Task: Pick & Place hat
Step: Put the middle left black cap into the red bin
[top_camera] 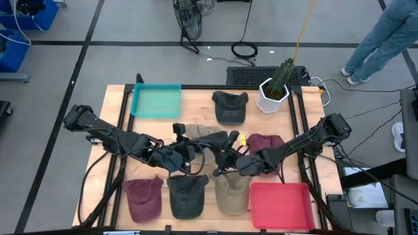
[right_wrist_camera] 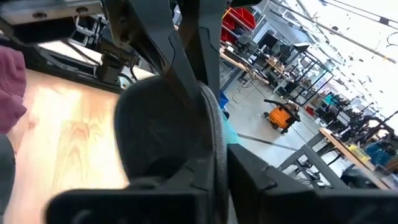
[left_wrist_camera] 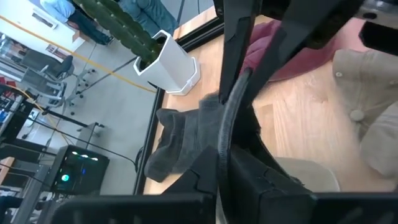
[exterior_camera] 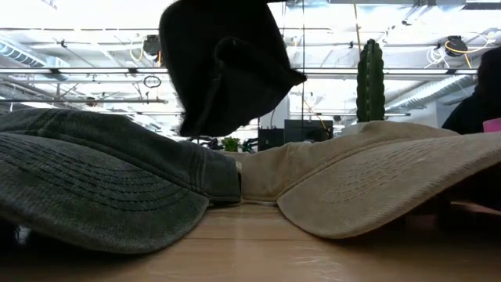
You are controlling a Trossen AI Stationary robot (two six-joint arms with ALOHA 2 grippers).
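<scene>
A black hat (exterior_camera: 227, 66) hangs in the air above the middle of the table, held between my two grippers; from above it is a dark mass (top_camera: 201, 155). My left gripper (top_camera: 186, 155) reaches in from the left and is shut on it. My right gripper (top_camera: 220, 163) comes from the right and is also shut on it. Below it in the low view, a dark grey hat (exterior_camera: 94, 188) and a beige hat (exterior_camera: 376, 180) rest on the wood with their brims toward the camera. My left gripper pinches a thin dark edge of the black hat (left_wrist_camera: 229, 124) between its two fingers, coming roughly level from the table's left. The hat is lifted clear of the table. My right gripper pinches the rim of the hat's curved brim (right_wrist_camera: 214, 127) between its two fingers, coming from the table's right; the brim panel (right_wrist_camera: 161, 130) spreads out beside the fingers.
Along the near edge lie a maroon hat (top_camera: 144, 196), a dark grey hat (top_camera: 186, 196) and a beige hat (top_camera: 228, 192), beside a red tray (top_camera: 281, 203). Farther off are a teal tray (top_camera: 155, 101), another grey hat (top_camera: 230, 106), a maroon hat (top_camera: 264, 143) and a potted cactus (top_camera: 274, 91).
</scene>
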